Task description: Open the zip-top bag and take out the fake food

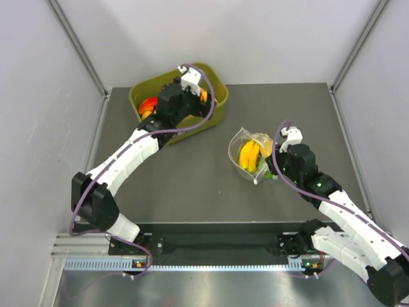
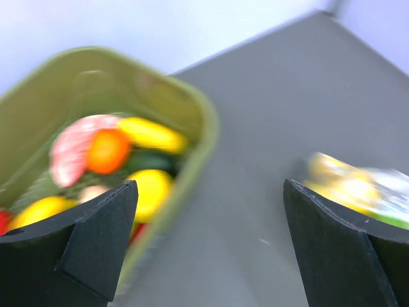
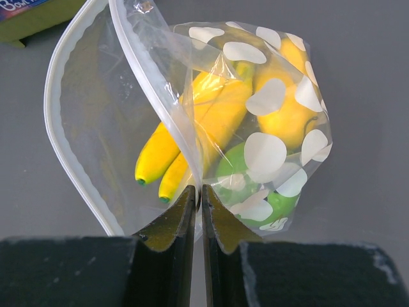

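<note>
**Zip-top bag (image 3: 83,128) with its mouth opened, lying right of centre on the worktop (image 1: 179,185).**
Fake food (image 3: 192,134), a banana bunch and a green piece (image 3: 231,163) among it, is seen inside, so removal is judged unfinished. One bag wall is pinched by the clenched right end effector (image 3: 198,192), its arm stretched forward; the left end effector (image 2: 211,192), spread and empty, is held over the olive tub (image 1: 217,96).

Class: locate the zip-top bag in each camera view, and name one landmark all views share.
Top external: zip-top bag right of centre.
Left wrist: blurred, at the right edge.
Right wrist: fills the centre, pinched by the right gripper.
Shared landmark: the olive-green tub.
</note>
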Controlling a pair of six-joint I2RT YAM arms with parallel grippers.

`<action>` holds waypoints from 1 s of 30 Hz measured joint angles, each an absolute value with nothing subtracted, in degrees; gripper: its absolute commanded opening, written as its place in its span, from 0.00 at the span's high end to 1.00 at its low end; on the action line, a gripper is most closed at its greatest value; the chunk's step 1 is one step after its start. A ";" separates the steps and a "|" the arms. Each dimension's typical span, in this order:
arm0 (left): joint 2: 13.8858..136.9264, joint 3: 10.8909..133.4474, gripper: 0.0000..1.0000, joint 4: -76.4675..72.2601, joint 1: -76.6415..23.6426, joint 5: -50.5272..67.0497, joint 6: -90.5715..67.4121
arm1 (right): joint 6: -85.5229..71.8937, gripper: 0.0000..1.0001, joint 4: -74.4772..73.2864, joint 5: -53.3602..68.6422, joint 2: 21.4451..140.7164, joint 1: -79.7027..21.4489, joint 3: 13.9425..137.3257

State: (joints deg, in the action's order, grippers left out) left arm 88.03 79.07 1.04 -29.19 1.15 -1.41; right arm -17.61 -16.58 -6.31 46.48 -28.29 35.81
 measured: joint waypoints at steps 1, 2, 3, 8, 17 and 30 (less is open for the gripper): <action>87.46 79.09 0.01 1.76 -30.61 1.80 -1.26 | -17.61 0.91 -16.56 -6.28 46.48 -28.29 35.81; 86.80 79.07 0.01 2.76 -32.23 2.98 -1.15 | -17.61 0.91 -16.56 -6.28 46.48 -28.29 35.81; 86.48 79.07 0.01 3.40 -33.10 4.12 -1.10 | -17.63 0.91 -16.56 -6.28 46.48 -28.29 35.81; 85.86 78.54 0.01 7.42 -37.76 13.13 -3.14 | -17.63 0.91 -16.51 -6.15 46.48 -28.29 35.81; 88.36 76.71 0.01 12.97 -49.98 14.76 -4.99 | -17.63 0.91 -16.49 -6.11 46.48 -28.25 35.81; 98.54 76.66 0.01 13.15 -52.01 10.11 -8.27 | -17.61 0.90 -16.69 -6.15 46.15 -28.23 35.81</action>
